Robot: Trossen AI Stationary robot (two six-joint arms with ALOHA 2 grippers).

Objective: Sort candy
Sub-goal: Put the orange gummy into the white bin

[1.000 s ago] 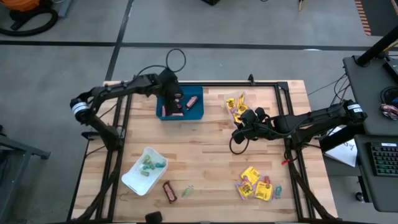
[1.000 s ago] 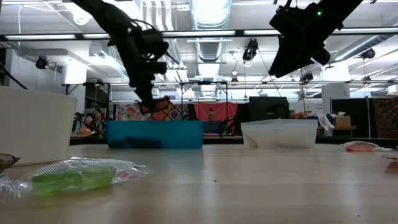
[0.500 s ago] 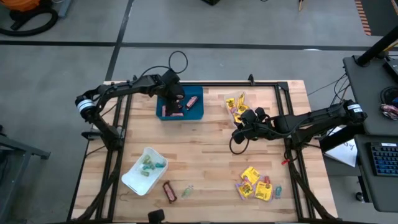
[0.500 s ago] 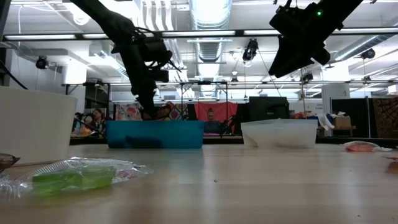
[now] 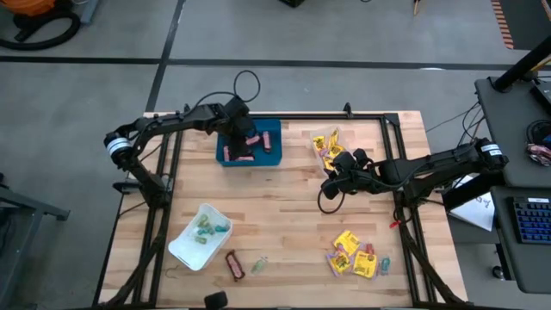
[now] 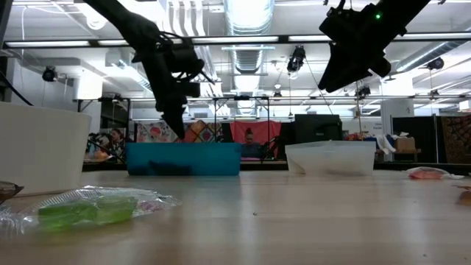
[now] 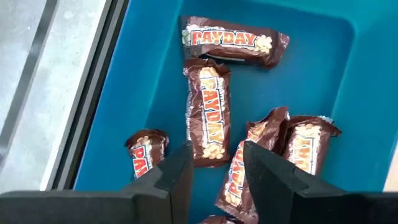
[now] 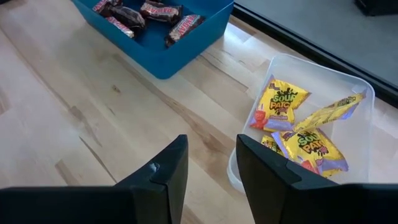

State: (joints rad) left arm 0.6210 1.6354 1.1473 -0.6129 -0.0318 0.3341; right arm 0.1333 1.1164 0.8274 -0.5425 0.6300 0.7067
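Observation:
My left gripper (image 5: 242, 145) hangs open over the blue tray (image 5: 271, 157), fingers pointing down with nothing between them (image 7: 214, 180). Several brown-red mini bars (image 7: 207, 112) lie flat on the tray's floor just below. My right gripper (image 5: 337, 170) hovers open and empty above the table, beside the clear tray (image 8: 367, 93) that holds yellow packets (image 8: 305, 143). More candy lies on the table near its front edge: a pile of yellow packets (image 5: 355, 256), one brown bar (image 5: 234, 264) and a pastel sweet (image 5: 258, 264).
A white tray (image 5: 185, 250) with pastel sweets (image 5: 207, 228) stands at the near left. In the low view a green wrapped sweet (image 6: 88, 210) lies close to the camera. Bare wood lies between the trays and the near piles.
My left gripper has sunk a little over the blue tray and let go of a brown-red bar; the bar no longer shows at its fingertips in the low view.

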